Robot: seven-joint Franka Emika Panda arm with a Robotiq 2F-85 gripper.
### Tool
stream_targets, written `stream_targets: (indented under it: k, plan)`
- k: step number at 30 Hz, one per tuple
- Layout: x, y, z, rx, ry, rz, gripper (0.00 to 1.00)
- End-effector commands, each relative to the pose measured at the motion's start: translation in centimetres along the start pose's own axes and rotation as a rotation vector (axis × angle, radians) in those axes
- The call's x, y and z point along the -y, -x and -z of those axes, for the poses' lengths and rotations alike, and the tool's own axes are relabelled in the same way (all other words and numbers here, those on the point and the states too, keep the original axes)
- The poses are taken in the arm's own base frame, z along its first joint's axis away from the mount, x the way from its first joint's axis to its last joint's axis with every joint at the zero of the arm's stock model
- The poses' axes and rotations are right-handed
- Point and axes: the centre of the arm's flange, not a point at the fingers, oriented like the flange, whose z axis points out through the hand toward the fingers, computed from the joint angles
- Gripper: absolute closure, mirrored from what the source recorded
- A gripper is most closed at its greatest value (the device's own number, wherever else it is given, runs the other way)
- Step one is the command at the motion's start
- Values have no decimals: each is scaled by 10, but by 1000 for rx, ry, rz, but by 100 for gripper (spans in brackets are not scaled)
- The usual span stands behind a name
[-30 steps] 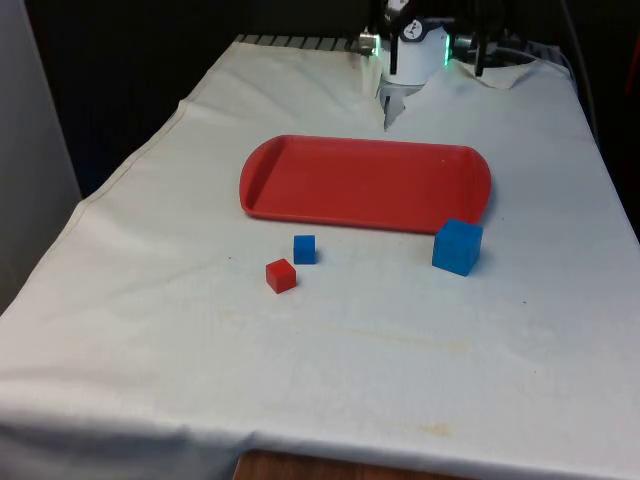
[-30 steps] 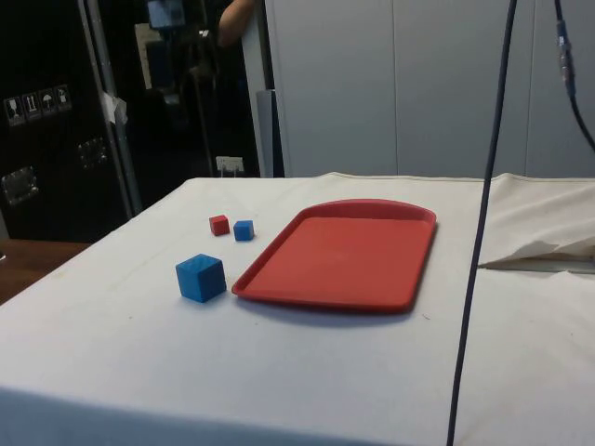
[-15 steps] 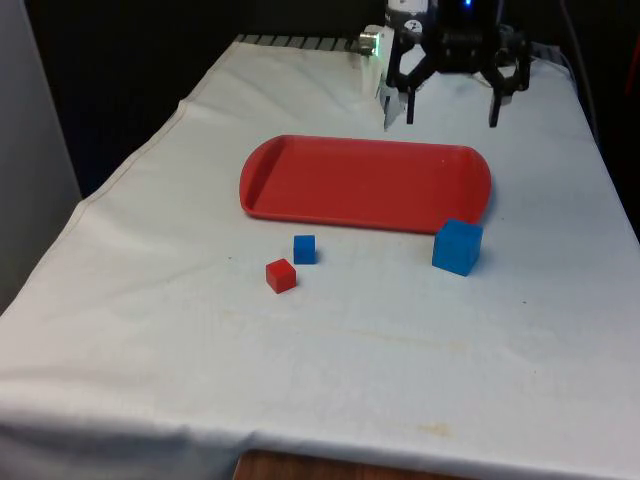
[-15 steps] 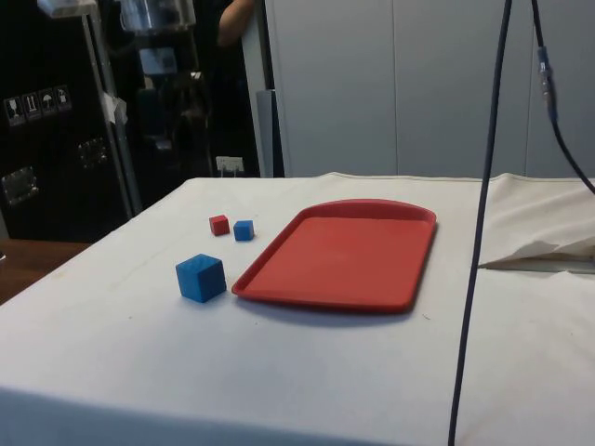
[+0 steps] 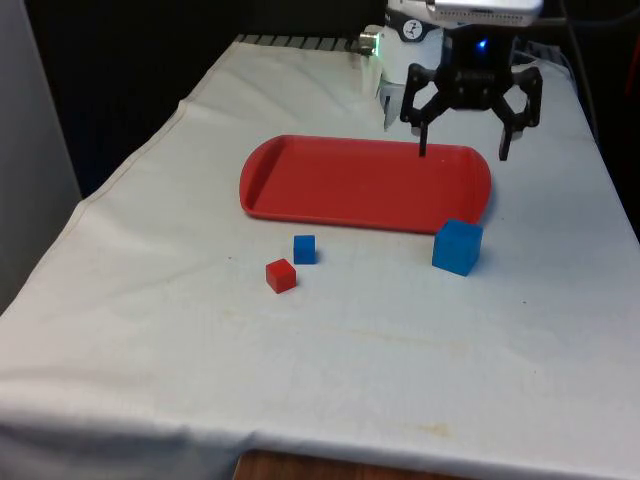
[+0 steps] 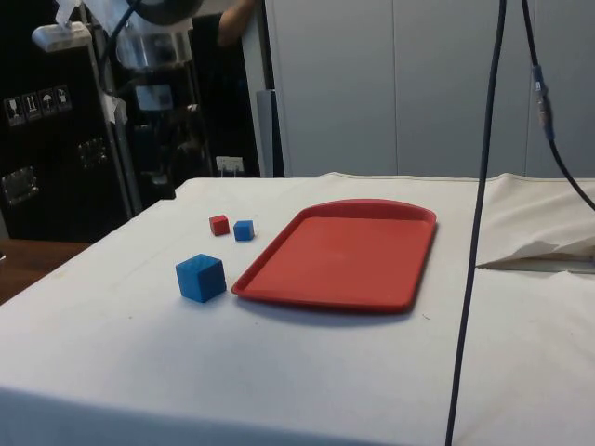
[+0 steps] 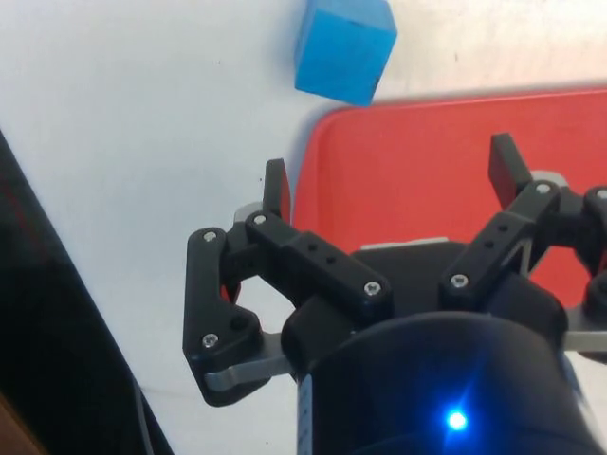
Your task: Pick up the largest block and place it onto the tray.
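Observation:
The largest block, a blue cube (image 5: pixel 457 246), rests on the cloth just in front of the red tray (image 5: pixel 340 185), near that tray's end on the front view's right. My gripper (image 5: pixel 463 152) hangs open in the air above the tray's far right rim, with nothing between its fingers. In the wrist view the blue cube (image 7: pixel 343 47) lies beyond the gripper (image 7: pixel 392 175), just off the rounded corner of the tray (image 7: pixel 417 161). The side view has the cube (image 6: pixel 201 277) close to the tray's (image 6: pixel 344 253) near left corner.
A small blue block (image 5: pixel 304 249) and a small red block (image 5: pixel 281 275) sit together in front of the tray's left part, well to the front view's left of the big cube. A dark cable (image 6: pixel 476 232) hangs down in the side view. Rumpled cloth (image 6: pixel 539 246) lies past the tray.
The gripper has come down and forward from the table's far end to above the tray's far right rim, staying open. The blocks and tray have not moved.

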Motion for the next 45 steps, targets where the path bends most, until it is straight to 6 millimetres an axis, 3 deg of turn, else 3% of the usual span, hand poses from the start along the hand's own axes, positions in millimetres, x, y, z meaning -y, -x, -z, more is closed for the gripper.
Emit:
stream_targets:
  k: [1, 12, 28, 45]
  plan:
    - [1, 0, -3, -9, 0, -5, 0]
    - [12, 2, -22, -7, 13, -26, 0]
    - [23, 16, -69, -51, 43, -102, 0]
    - [33, 16, -109, -76, 54, -161, 0]
